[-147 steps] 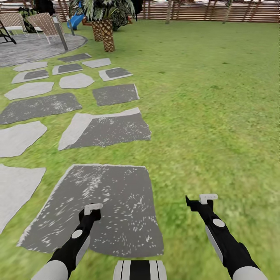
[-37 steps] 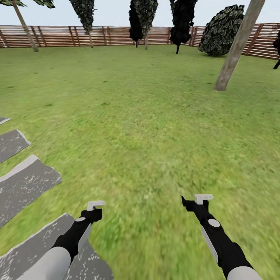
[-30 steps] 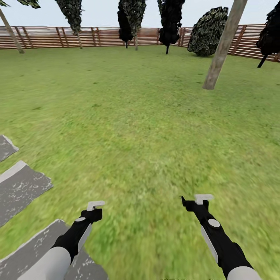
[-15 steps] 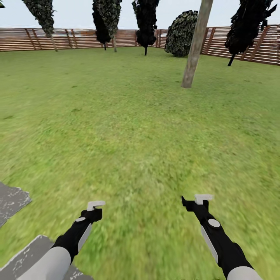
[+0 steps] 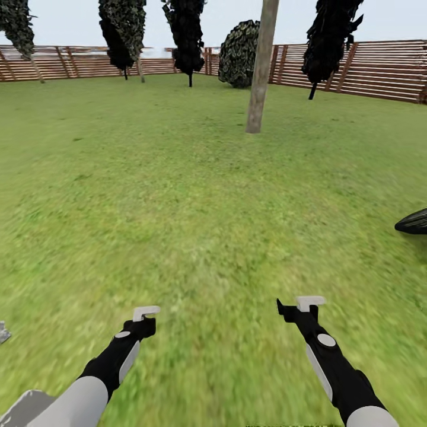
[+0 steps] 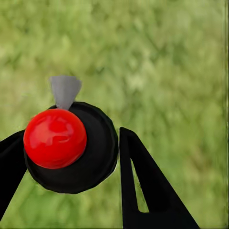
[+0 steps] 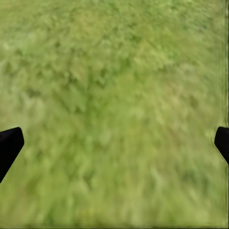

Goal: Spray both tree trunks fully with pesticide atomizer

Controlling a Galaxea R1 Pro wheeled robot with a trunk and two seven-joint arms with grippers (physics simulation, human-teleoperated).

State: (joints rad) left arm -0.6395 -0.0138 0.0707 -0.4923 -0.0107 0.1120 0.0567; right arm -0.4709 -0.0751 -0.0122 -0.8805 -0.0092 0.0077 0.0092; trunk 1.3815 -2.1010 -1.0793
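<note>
The pale grey-brown tree trunk [image 5: 260, 77] stands far up the lawn, rising out of the head view with a slight lean. Both arms reach out low over the floor [image 5: 196, 196] on the near side of that trunk, well apart from it.

The left tool [image 5: 145, 317] lies nearer than the trunk and off to its left. In the left wrist view, its two black fingers [image 6: 143, 186] stand against either side of the pesticide atomizer [image 6: 93, 160]. This is a round black body with a glossy red ball on top and a small grey nozzle pointing away from the wrist. The left tool [image 6: 71, 133] looks clamped on it, with blurred grass behind.

The right tool [image 5: 299, 307] lies nearer than the trunk and a little to its right. In the right wrist view its fingertips [image 7: 9, 145] sit at opposite edges, spread wide, with only grass between them.

Beyond the trunk runs the brown slatted fence [image 5: 367, 68]. In front of it are a round bush [image 5: 239, 53] just left of the trunk and black trees [image 5: 329, 35] on both sides. A dark shape [image 5: 413, 222] lies on the grass right of the trunk, cut by the frame; I cannot tell what it is. A grey stone slab [image 5: 21, 406] shows beside the left arm.
</note>
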